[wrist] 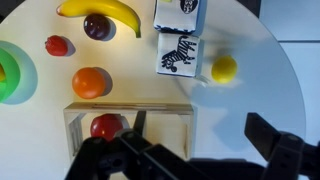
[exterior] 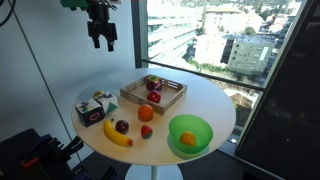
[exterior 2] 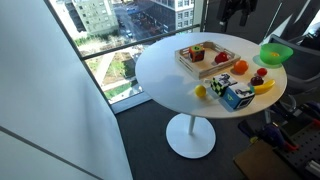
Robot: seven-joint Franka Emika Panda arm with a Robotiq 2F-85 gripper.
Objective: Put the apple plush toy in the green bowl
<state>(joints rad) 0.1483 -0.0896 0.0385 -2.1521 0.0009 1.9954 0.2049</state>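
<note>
Overhead in an exterior view, the gripper (exterior: 103,41) hangs with its claw released and empty. The strawberry plush toy (exterior: 146,131) lies on the table (exterior: 205,100) near the green bowl (exterior: 190,135), to its left. In the wrist view, one of the spread fingers (wrist: 275,145) overlaps the wooden tray (wrist: 150,107), and the strawberry sits between the banana (wrist: 100,10) and the bowl.

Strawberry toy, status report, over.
Gripper open, high above the table. Strawberry toy on the table, between plum and green bowl. Orange thing sits in the bowl.
</note>
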